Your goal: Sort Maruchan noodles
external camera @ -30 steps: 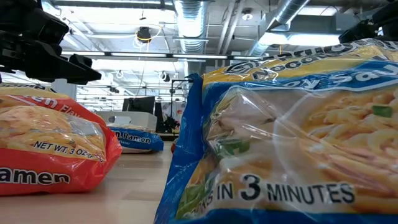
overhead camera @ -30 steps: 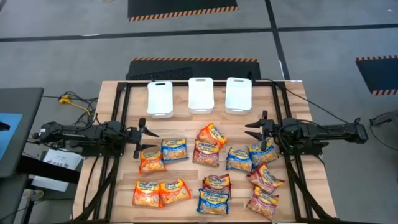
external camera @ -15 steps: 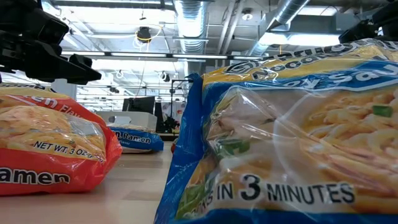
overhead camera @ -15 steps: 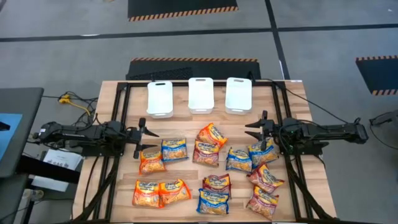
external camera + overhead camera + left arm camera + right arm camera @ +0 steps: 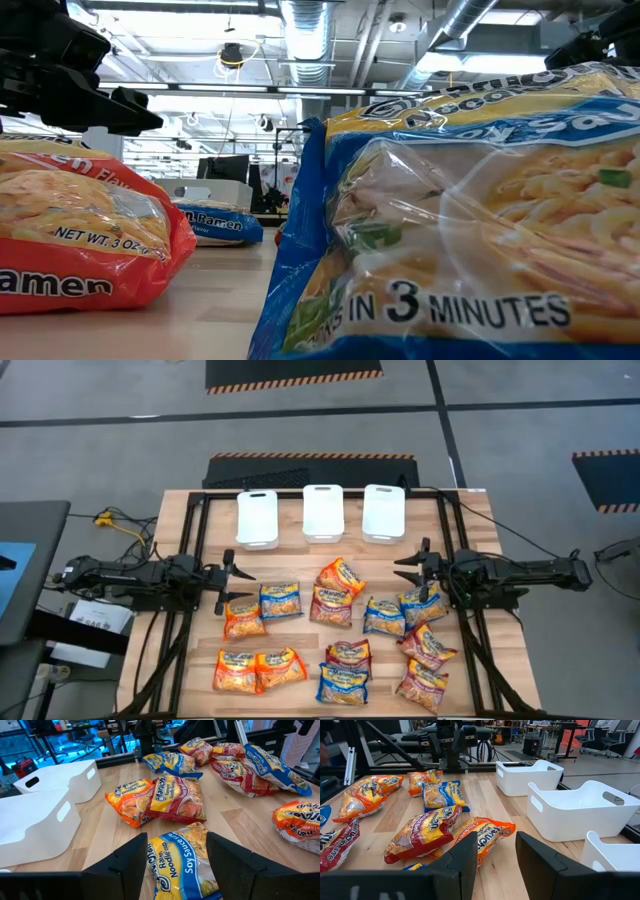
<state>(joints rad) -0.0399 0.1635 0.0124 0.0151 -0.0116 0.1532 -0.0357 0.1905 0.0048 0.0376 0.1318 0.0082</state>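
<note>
Several Maruchan noodles packets lie flat on the near half of the wooden table: orange ones (image 5: 243,618) at the left, a blue one (image 5: 281,600), a maroon one (image 5: 331,607) in the middle, and more blue (image 5: 384,616) and maroon (image 5: 428,647) ones at the right. My left gripper (image 5: 235,572) hovers open at the table's left, pointing level toward the middle; a blue packet (image 5: 180,852) lies ahead of and below its fingers. My right gripper (image 5: 408,570) hovers open at the right, facing an orange packet (image 5: 480,837). Neither gripper touches anything.
Three white bins (image 5: 257,518) (image 5: 323,511) (image 5: 383,512) stand in a row along the table's far edge. A black frame (image 5: 196,530) runs around the tabletop. In the low view a blue packet (image 5: 460,220) and an orange one (image 5: 80,230) block most of the sight.
</note>
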